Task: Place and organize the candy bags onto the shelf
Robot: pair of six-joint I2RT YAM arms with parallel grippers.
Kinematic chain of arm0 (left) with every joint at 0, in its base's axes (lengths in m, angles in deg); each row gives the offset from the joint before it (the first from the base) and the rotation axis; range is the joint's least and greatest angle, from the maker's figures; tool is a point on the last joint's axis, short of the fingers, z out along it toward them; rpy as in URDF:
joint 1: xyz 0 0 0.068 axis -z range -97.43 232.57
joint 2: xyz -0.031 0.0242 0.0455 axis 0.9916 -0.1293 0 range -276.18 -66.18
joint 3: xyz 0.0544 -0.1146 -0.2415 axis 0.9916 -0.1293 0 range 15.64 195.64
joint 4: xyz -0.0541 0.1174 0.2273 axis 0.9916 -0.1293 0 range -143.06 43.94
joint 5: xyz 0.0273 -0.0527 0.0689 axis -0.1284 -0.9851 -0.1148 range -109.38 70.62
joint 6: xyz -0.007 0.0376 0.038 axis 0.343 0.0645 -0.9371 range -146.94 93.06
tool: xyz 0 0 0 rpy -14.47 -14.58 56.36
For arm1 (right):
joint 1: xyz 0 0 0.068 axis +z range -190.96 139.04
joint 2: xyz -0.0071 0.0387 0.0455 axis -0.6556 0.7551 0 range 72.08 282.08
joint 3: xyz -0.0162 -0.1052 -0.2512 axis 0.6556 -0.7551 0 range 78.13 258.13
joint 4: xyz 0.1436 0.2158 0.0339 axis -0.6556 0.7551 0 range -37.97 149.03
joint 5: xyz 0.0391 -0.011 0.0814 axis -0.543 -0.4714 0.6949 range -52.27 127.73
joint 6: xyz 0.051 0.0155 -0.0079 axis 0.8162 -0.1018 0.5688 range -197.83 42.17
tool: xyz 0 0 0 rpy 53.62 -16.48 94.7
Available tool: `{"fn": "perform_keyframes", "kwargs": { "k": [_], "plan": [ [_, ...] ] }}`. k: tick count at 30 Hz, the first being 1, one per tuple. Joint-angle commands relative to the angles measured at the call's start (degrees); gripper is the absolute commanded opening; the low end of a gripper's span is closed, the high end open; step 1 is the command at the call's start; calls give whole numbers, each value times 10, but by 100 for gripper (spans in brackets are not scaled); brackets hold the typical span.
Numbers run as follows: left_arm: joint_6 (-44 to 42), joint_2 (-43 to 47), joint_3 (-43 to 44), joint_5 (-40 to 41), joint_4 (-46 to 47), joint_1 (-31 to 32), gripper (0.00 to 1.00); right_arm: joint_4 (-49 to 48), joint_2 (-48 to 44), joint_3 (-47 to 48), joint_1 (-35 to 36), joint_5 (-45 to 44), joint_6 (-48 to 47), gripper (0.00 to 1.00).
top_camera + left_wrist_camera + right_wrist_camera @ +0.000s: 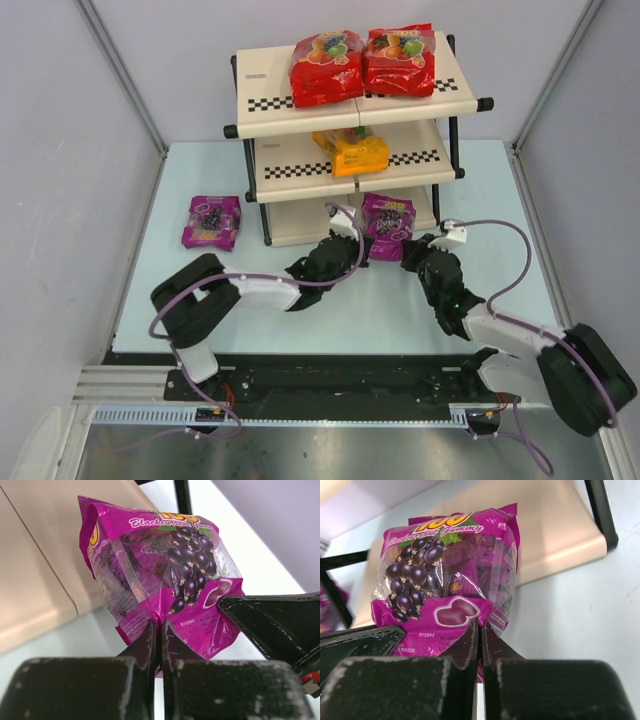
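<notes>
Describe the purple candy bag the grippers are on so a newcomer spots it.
Find the three-tier shelf at the far middle of the table. In front of its bottom tier, a purple blackcurrant candy bag is held upright, its lower edge pinched by the left gripper and the right gripper. The other purple bag lies flat on the table left of the shelf.

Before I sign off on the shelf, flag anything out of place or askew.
One purple candy bag lies on the table, left of the shelf. The blackcurrant gummy bag is pinched by both the left gripper and the right gripper at once. The orange bag looks skewed on the middle tier.
</notes>
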Motion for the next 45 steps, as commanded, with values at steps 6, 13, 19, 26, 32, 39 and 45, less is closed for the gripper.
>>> {"fn": "perform_keyframes", "kwargs": {
  "k": [6, 13, 19, 26, 32, 39, 45],
  "plan": [
    [-37, -97, 137, -16, 30, -62, 0, -226, 211, 97, -121, 175, -55, 0],
    [-36, -124, 186, -31, 18, -96, 0, -253, 292, 164, -133, 201, -59, 0],
    [-23, -154, 208, -39, 9, -105, 0, -215, 341, 233, -145, 232, -78, 0],
    [-16, -161, 200, -34, 8, -110, 41, -183, 359, 264, -159, 254, -77, 36],
    [-2, -70, 94, -20, 33, -109, 88, -154, 290, 205, -158, 238, -62, 47],
    [41, 26, -45, -18, 61, -91, 98, -130, 185, 102, -129, 210, -40, 52],
    [94, 211, -191, 64, -3, -41, 100, -20, 13, 24, -44, 117, -38, 53]
  ]
}}
